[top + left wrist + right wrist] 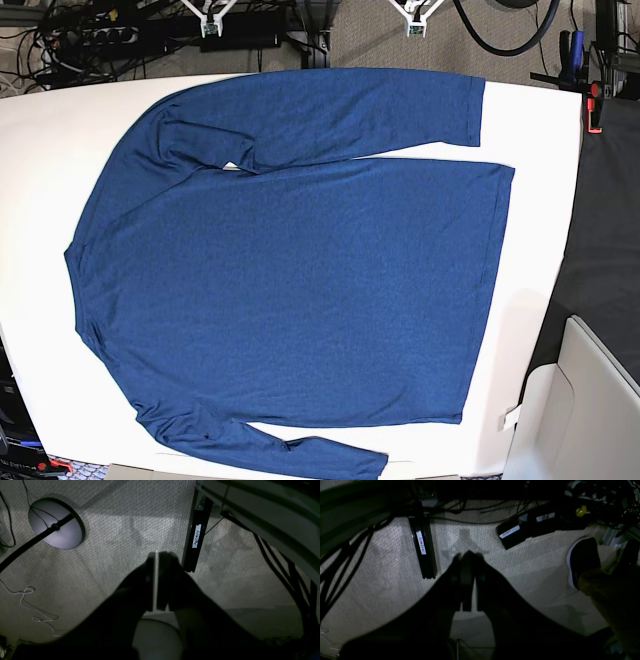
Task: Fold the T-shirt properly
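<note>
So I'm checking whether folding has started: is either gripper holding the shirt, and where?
Nothing is held. Left gripper and right gripper are shut empty; T-shirt lies flat.

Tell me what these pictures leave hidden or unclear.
- Base view: the shirt's lower sleeve runs along the bottom edge, so its cuff is only just in view.
- Base view: both arms are mostly outside the frame.
- Wrist views: the shirt and table don't appear; the cameras face carpet.
- Wrist views: too dark for detail on the fingers, a black silhouette.
- Right wrist view: label too blurred to read.
</note>
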You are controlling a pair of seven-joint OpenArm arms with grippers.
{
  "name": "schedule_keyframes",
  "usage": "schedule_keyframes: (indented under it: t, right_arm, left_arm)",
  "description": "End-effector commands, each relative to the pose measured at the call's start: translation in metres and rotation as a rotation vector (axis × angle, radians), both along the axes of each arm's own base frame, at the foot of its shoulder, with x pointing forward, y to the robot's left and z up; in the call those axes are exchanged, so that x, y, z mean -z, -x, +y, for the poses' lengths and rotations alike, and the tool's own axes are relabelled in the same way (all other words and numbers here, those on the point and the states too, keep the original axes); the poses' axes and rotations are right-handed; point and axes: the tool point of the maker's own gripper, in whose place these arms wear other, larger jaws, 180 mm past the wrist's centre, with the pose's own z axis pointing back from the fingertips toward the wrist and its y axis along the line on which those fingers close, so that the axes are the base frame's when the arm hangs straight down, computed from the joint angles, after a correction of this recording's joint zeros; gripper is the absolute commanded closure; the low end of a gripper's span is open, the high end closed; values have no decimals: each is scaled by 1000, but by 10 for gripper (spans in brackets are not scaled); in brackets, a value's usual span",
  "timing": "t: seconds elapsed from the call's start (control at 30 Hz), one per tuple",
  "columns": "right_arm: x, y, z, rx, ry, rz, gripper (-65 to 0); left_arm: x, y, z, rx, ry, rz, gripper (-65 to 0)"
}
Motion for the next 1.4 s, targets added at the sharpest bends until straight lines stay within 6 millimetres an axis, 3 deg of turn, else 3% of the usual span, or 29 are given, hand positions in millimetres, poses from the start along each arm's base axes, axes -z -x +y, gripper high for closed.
schedule_keyframes:
  t: [0.0,0.9,1.0,1.17,1.37]
  right_arm:
    - [0,3,-1,4,2,-3,-2]
    - [-1,3,-3,4,6,-2,-2]
    - [-1,11,-4,3,8,9,-2]
    - [-3,25,-22,-2,35,29,-2]
    - [-13,45,-58,-29,89,26,-2]
  left_arm:
    - [0,3,2,3,-6,-1,0]
    - [0,3,2,3,-7,-1,0]
    - [0,4,4,3,-10,0,0]
    - [-1,19,7,6,-15,23,0]
    - [-8,57,38,20,-62,58,0]
